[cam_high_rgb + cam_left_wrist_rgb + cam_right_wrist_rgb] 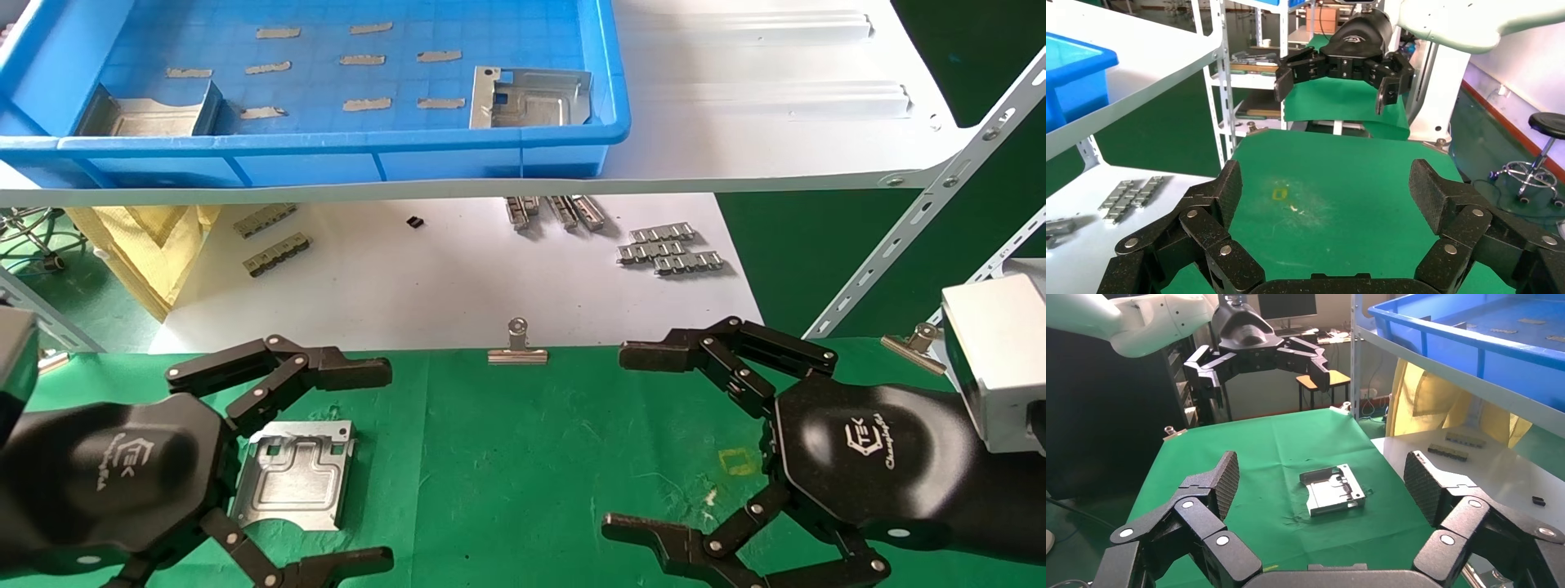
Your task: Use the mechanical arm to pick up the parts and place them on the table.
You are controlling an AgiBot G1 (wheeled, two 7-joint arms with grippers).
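Observation:
One silver stamped part (298,474) lies flat on the green cloth table (531,457); it also shows in the right wrist view (1332,490). My left gripper (368,465) is open and empty, and hovers over the part with a finger on either side of it. The left wrist view shows only bare cloth between its open fingers (1229,190). My right gripper (633,441) is open and empty over the cloth to the right, facing the part. Two more parts lie in the blue tray (343,151), one at its right (531,98) and one at its left (151,114).
The tray stands on a white shelf board (776,122) above a white sheet (458,278). The sheet holds grey toothed strips (670,249). Binder clips (517,343) (915,341) pin the cloth's far edge. A slanted shelf brace (923,220) stands at the right.

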